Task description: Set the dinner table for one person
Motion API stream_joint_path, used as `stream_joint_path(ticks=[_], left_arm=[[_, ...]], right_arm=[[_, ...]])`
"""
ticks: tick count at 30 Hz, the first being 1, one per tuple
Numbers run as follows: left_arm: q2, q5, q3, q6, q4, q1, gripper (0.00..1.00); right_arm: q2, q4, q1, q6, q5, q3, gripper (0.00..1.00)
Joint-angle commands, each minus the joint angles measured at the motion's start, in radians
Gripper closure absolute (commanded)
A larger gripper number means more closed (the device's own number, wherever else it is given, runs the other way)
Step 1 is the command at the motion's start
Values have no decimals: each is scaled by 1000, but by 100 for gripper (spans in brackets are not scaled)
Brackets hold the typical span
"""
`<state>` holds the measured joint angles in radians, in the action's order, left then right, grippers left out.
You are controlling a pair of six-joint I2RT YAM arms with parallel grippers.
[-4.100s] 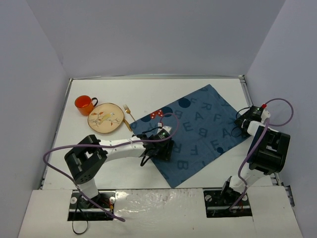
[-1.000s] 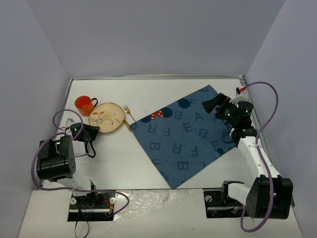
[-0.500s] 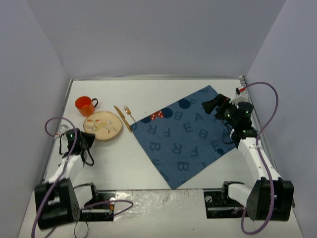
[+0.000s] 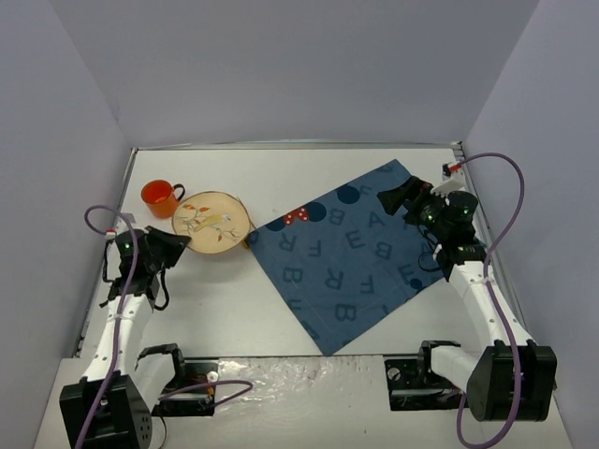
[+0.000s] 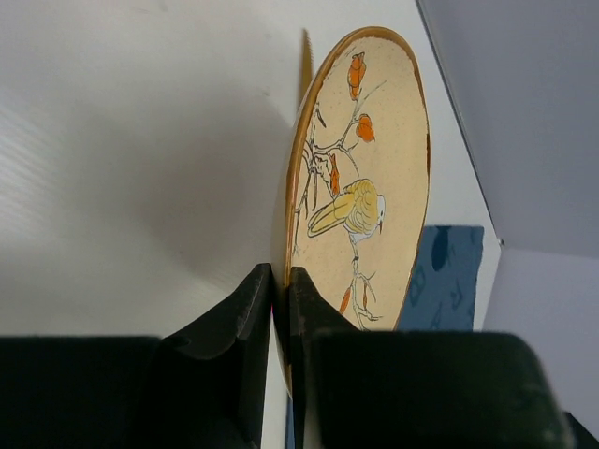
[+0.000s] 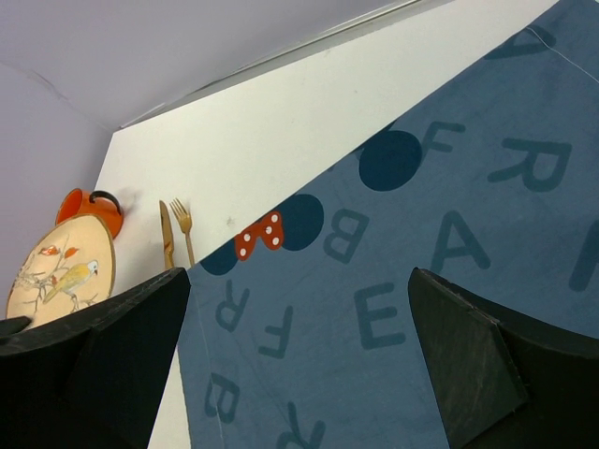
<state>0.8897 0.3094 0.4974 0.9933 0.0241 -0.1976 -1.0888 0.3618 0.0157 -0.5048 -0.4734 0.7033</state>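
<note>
Dinner table (image 4: 281,178) spreads under and all round cloth (image 4: 360,253). Plate (image 4: 212,222) just left of cloth, lifted and tilted, rim pinched by left gripper (image 5: 279,281), likely for carrying onto cloth. Right gripper (image 4: 398,196) spread wide above cloth's far corner, holding nothing. Half second earlier plate lay flat, farther from cloth; now raised, nearer

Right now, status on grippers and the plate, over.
Left gripper shut on plate rim. Right gripper open over cloth. Plate left of cloth, not on it. Knife and fork lie between them.
</note>
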Motion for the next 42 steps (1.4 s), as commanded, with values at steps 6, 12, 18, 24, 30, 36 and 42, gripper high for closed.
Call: stream_joint_path(ticks=[6, 12, 18, 24, 30, 36, 42], left_arm=[[230, 57, 263, 15, -386, 491, 100], [561, 33, 455, 42, -561, 714, 100], [814, 62, 658, 50, -650, 816, 100], [1003, 101, 787, 106, -746, 856, 100], [1113, 114, 856, 144, -787, 888, 100], [1158, 130, 875, 153, -795, 891, 100], [1218, 148, 900, 175, -808, 892, 100]], right_arm=[[74, 57, -10, -39, -4, 70, 0], [121, 25, -37, -37, 30, 100, 0], [154, 4, -48, -29, 55, 99, 0], [161, 2, -56, -17, 61, 93, 0], [163, -24, -61, 15, 78, 95, 0], [160, -29, -63, 27, 89, 92, 0], [150, -32, -68, 41, 95, 84, 0]])
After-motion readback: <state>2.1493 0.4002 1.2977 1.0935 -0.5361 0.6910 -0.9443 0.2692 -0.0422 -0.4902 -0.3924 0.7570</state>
